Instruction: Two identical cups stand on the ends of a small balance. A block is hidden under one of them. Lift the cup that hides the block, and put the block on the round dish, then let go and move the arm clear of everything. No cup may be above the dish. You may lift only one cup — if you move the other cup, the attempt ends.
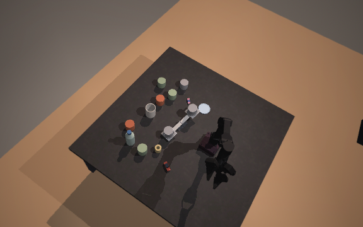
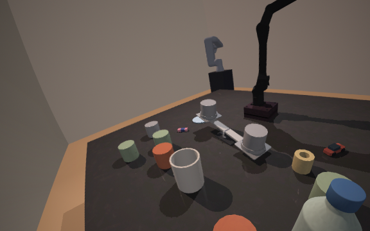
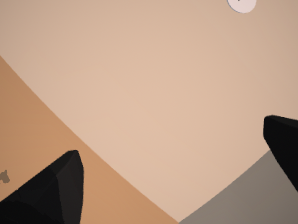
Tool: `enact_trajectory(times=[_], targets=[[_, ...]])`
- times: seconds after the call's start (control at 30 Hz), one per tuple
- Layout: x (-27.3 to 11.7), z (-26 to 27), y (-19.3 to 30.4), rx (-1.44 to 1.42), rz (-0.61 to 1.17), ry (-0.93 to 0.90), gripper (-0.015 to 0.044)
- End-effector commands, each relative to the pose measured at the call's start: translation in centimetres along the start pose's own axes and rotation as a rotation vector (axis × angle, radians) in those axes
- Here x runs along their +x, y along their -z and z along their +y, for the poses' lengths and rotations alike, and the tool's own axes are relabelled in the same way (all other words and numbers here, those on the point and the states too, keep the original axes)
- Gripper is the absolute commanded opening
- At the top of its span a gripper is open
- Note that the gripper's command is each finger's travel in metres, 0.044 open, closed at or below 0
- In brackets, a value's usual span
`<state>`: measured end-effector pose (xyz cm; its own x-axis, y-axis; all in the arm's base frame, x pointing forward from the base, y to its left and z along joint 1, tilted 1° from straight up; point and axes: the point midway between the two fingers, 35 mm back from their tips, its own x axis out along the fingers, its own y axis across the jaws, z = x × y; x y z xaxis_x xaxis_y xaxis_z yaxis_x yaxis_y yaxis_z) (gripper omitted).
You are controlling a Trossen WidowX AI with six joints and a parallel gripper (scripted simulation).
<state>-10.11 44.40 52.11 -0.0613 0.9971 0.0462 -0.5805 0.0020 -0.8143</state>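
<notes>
Two identical grey cups stand upside down on the balance's end plates: one (image 1: pixel 168 132) (image 2: pixel 254 137) near the yellow ring, the other (image 1: pixel 192 109) (image 2: pixel 208 109) by the dish. The balance beam (image 1: pixel 181 123) (image 2: pixel 233 134) appears tilted, with the end by the yellow ring lower and the dish end higher. No block shows; the cups hide what is under them. The pale round dish (image 1: pixel 204 108) (image 2: pixel 198 120) lies bare beside the higher end. My gripper (image 1: pixel 211 184) (image 3: pixel 176 143) is open and empty, raised far from the balance, on the other side of the arm base. It is outside the exterior view.
Green, orange and grey cylinders, an open cup (image 1: pixel 150 111) (image 2: pixel 188 171) and a blue-capped bottle (image 1: pixel 130 139) (image 2: pixel 329 215) stand around the balance. A yellow ring (image 1: pixel 158 149) (image 2: pixel 302 162), red car (image 1: pixel 167 166) (image 2: pixel 334 149) and pink car (image 1: pixel 188 101) (image 2: pixel 182 129) are near it.
</notes>
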Motion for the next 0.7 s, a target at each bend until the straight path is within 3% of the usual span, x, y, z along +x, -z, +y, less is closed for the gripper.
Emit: enact_trajectory(times=[0.0,0.67], targets=[[0.0,0.0,0.2,0.003,0.004,0.0,0.0426],[-6.3,-2.9,15.4,0.355,0.42,0.069,0.044]])
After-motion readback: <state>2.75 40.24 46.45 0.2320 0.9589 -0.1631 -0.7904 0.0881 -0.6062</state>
